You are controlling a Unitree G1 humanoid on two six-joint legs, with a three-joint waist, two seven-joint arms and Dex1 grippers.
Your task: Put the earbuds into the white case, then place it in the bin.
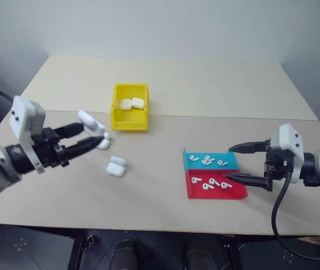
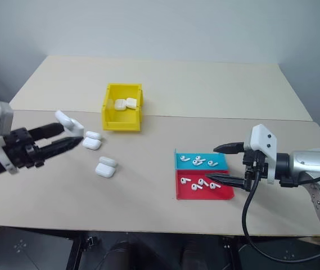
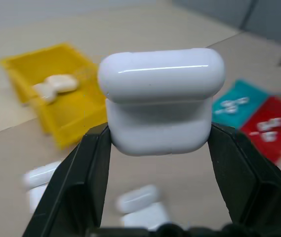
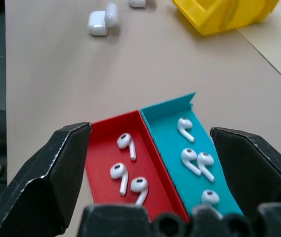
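Holding a white case point(image 3: 161, 101) between its two black fingers point(image 3: 83, 182), my left gripper point(image 1: 90, 136) is clamped on the case's lower body, lid up and tilted open, above the table point(image 1: 204, 84). From the case, the yellow bin point(image 1: 130, 121) sits at about two o'clock, close by, with two more cases point(image 1: 132, 103) inside it. Other cases point(image 1: 116, 166) lie on the table near five o'clock of the held one. My right gripper point(image 1: 239, 163) has its fingers spread wide with nothing between them, hovering at the three o'clock edge of the blue tray point(image 1: 233, 164) and red tray point(image 1: 227, 194). Earbuds point(image 4: 193, 159) lie loose in both trays, which touch side by side.
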